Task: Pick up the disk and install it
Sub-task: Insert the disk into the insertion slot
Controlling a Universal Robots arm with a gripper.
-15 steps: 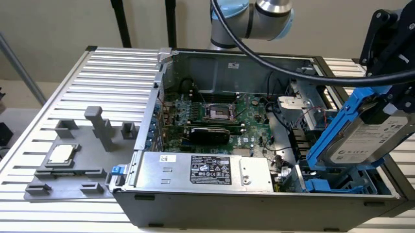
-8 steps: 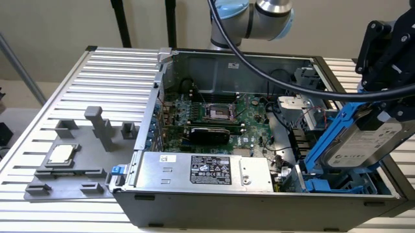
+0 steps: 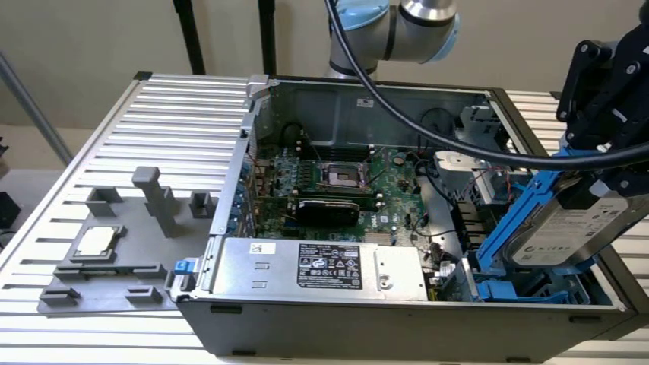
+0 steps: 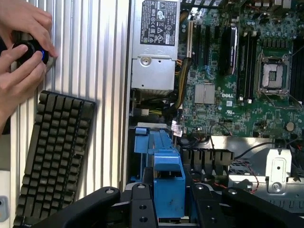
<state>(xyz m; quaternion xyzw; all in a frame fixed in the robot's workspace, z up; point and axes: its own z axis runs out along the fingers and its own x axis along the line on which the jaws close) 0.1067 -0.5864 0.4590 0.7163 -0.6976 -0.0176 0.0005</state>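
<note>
The claw (image 4: pixel 168 206) is gripping the disk (image 3: pixel 568 228) by its blue rails, closed partway around it. The disk is hanging tilted over the blue bay (image 3: pixel 507 293) in the open computer case (image 3: pixel 406 331). Farther back, the green board (image 3: pixel 335 182) is lying inside

We are looking at the disk (image 3: pixel 568 228), a flat silver-grey drive with a white label, framed by blue plastic rails. It is hanging lifted and steeply tilted, nearly on edge, over the corner of the open computer case (image 3: pixel 406 323) at the exterior view's right.
</note>
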